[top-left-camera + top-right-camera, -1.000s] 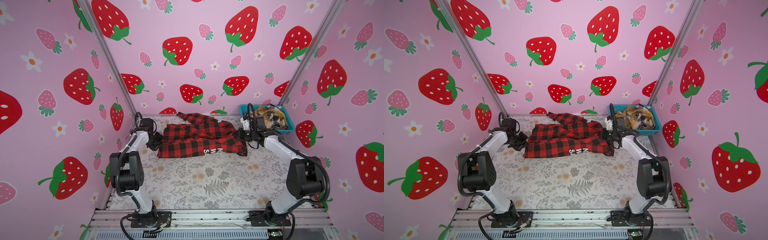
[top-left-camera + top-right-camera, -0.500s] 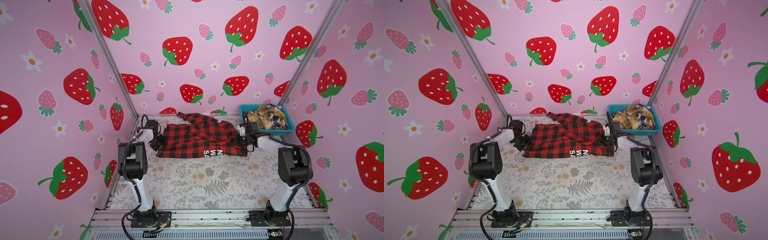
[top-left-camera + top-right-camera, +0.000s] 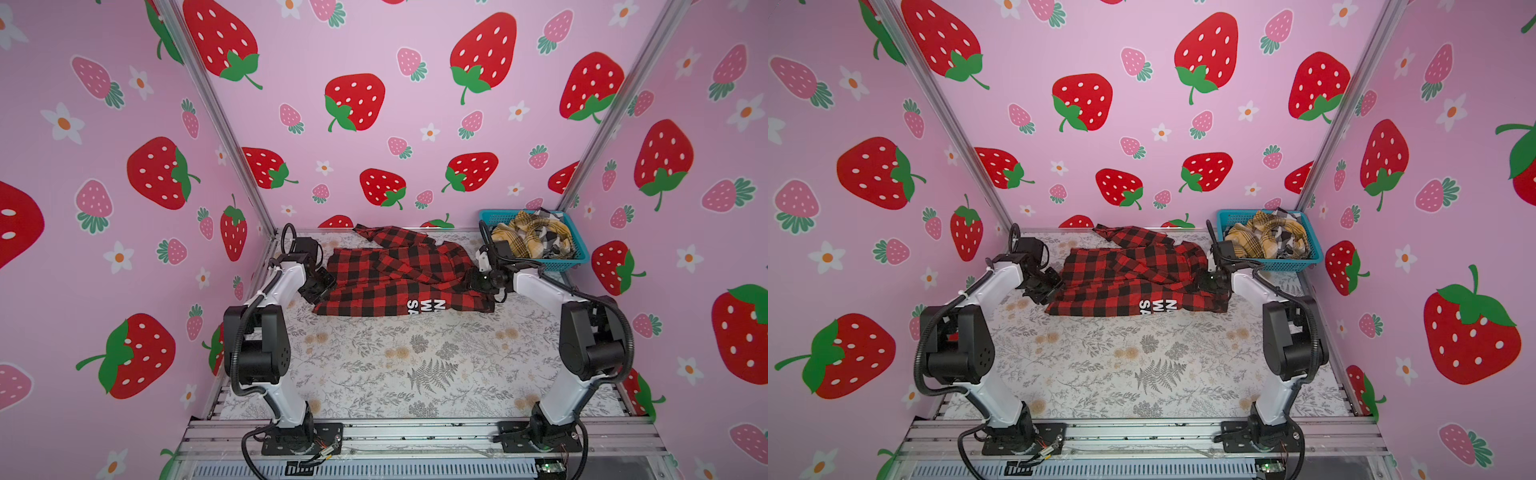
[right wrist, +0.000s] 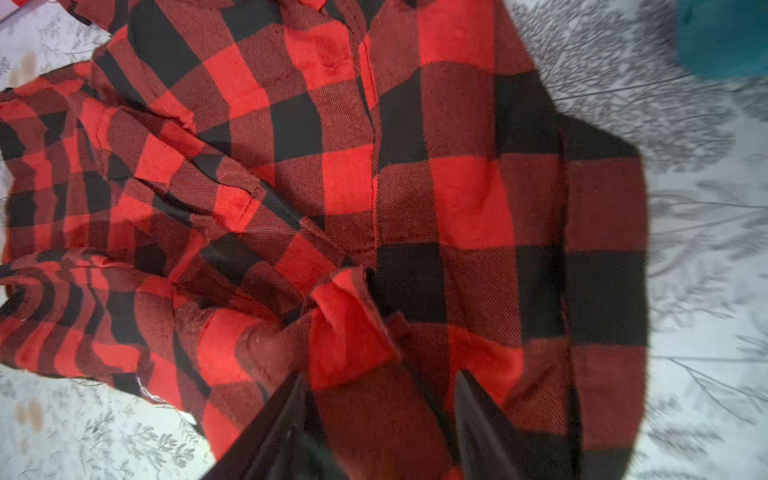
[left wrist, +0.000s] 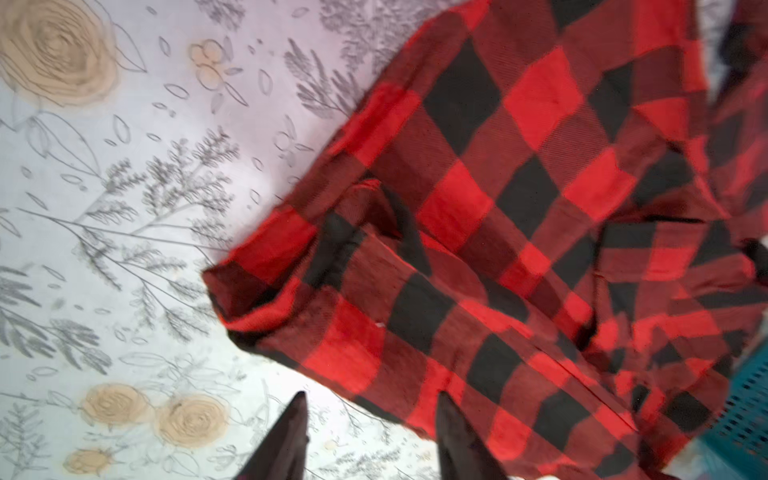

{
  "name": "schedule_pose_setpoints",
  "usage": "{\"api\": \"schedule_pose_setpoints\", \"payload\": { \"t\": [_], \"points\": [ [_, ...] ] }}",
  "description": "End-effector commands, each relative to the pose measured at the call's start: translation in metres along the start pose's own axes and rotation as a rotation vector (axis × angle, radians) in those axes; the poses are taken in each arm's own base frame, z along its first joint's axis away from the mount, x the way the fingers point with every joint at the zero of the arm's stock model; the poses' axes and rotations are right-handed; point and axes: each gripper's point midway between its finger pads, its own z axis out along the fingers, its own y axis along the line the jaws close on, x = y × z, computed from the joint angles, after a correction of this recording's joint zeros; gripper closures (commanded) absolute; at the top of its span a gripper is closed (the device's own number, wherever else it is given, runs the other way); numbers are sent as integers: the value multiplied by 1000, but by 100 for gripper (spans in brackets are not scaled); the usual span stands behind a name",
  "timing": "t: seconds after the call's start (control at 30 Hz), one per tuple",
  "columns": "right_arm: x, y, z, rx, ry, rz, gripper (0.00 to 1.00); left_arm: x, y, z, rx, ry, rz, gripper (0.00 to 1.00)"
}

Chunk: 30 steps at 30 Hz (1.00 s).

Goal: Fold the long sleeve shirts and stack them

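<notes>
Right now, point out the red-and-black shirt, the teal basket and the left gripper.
red-and-black check shirt [image 3: 374, 286]: a top view, flat body panel.
teal mesh basket [image 3: 565, 264]: a top view, front wall.
left gripper [image 5: 372, 399]: left wrist view, midway between fingertips.

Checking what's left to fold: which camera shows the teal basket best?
Both top views: the whole teal basket shows, plaid shirts heaped inside. The left wrist view catches only a mesh corner, the right wrist a blurred teal patch.

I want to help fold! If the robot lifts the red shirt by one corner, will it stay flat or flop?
Probably flop: the red shirt lies in soft wrinkles and folds. One corner would likely leave the rest dragging, as its sleeve sprawls loose. The woven cloth looks grippy, not slippery.
</notes>
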Motion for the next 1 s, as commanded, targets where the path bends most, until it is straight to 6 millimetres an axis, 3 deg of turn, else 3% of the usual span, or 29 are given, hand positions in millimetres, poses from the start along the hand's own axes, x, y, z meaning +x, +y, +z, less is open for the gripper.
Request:
{"api": "schedule_pose_setpoints", "payload": {
  "t": [0.0, 0.17, 0.33, 0.43, 0.57, 0.73, 0.97],
  "points": [
    [8, -9, -20, 90, 0, -38, 37, 26, 13, 18, -25, 79, -35, 56],
    [18, -12, -21, 111, 15, -52, 36, 32, 17, 29, -28, 111, -43, 61],
    [19, -10, -22, 100, 15, -48, 36, 30, 20, 24, -40, 100, -29, 52],
    [29, -11, -20, 90, 33, -32, 39, 36, 28, 29, -54, 116, -30, 60],
    [56, -10, -12, 76, 68, -25, 47, 45, 46, 43, -87, 147, -49, 66],
    [99, -18, 1, 88, 146, -20, 71, 58, 78, 57, -132, 181, -91, 72],
    [148, -12, -6, 110, 242, -72, 79, 77, 111, 48, -159, 203, -103, 78]
  ]
}}
